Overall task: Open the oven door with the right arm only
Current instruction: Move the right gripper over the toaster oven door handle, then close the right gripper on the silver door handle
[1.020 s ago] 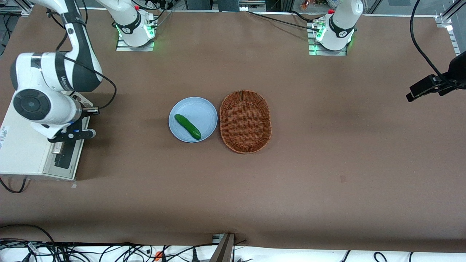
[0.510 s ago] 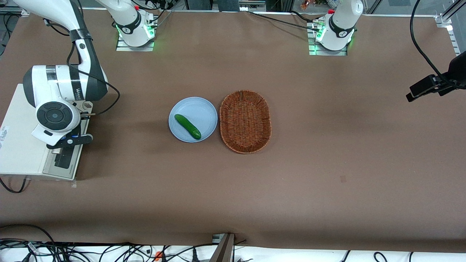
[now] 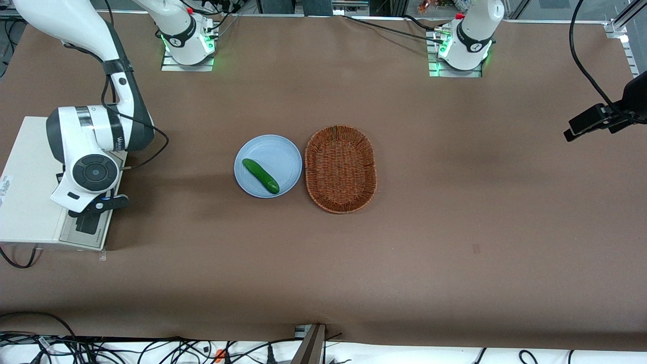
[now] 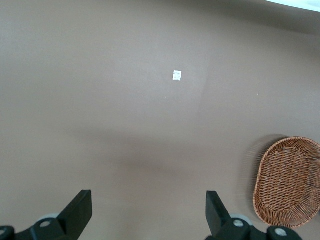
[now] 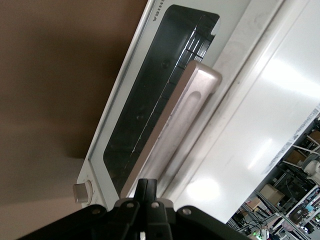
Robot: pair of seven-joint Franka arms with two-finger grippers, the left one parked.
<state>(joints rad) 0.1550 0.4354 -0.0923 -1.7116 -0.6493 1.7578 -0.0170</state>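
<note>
The off-white toaster oven (image 3: 28, 192) stands at the working arm's end of the table. Its oven door (image 3: 87, 226) faces sideways toward the table's middle and lies shut against the oven body. The right wrist view shows the door's dark glass window (image 5: 150, 100) and its long silver bar handle (image 5: 177, 122). The right arm (image 3: 94, 173) hangs over the door and hides much of it in the front view. My gripper (image 5: 148, 183) is shut with its fingers pressed together, empty, just above one end of the handle.
One round knob (image 5: 82, 191) sits on the oven's front beside the door. A blue plate (image 3: 283, 151) with a green cucumber (image 3: 260, 175) and a wicker basket (image 3: 341, 168) lie mid-table. Cables run along the table's front edge.
The right arm's wrist has moved nearer to the front camera and lower, along the oven's front, over the door. The oven door has not moved.
</note>
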